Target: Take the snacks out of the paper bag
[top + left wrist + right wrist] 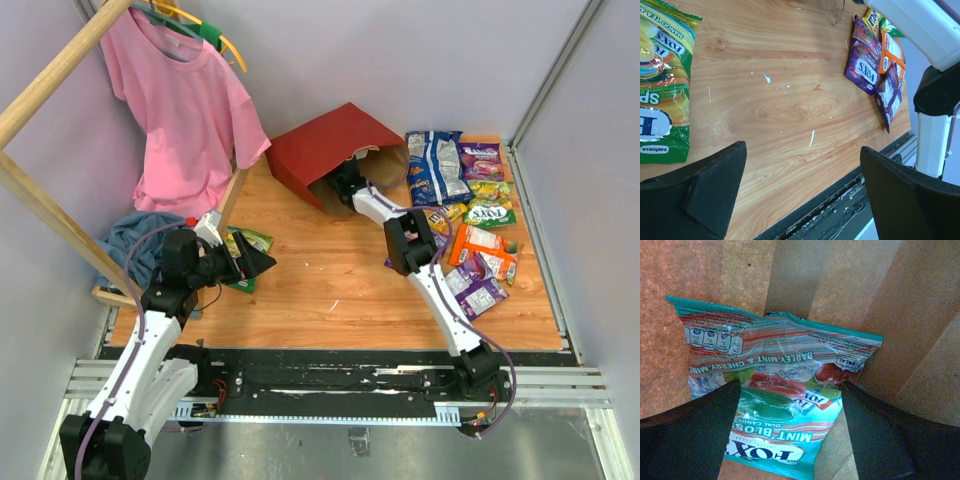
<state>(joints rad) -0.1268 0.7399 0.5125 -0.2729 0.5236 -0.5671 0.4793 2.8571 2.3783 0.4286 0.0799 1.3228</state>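
The paper bag (335,145) lies on its side on the table (330,290) with its mouth turned toward the arms, which lets an arm go in level instead of from above. The right arm is stretched into that mouth. In the right wrist view the right gripper (790,390) is inside, with brown kraft walls (840,285) all around it. Its jaws stand wide apart and grip nothing. A teal mint packet (775,365) lies flat on the bag's lower wall, directly ahead of the jaws and partly under them, one finger over each of its side edges. The packet's far end reaches well beyond the fingertips, toward the bag's closed bottom. The spread looks chosen to straddle the packet's width before closing. Whether the pads touch the film cannot be told. No other packet shows inside the bag from here, so this one may be the last. Most of the snacks (470,215) are out of the bag, heaped on the table on the outer side of the right arm, clear of its path to the bag. The left gripper (802,150) hangs well above bare wood with its jaws fully spread and nothing between them. A green packet (665,85) lies just outside its one finger, and purple packets (865,65) lie ahead, beyond the other. It appears parked there to leave the bag to the right arm.
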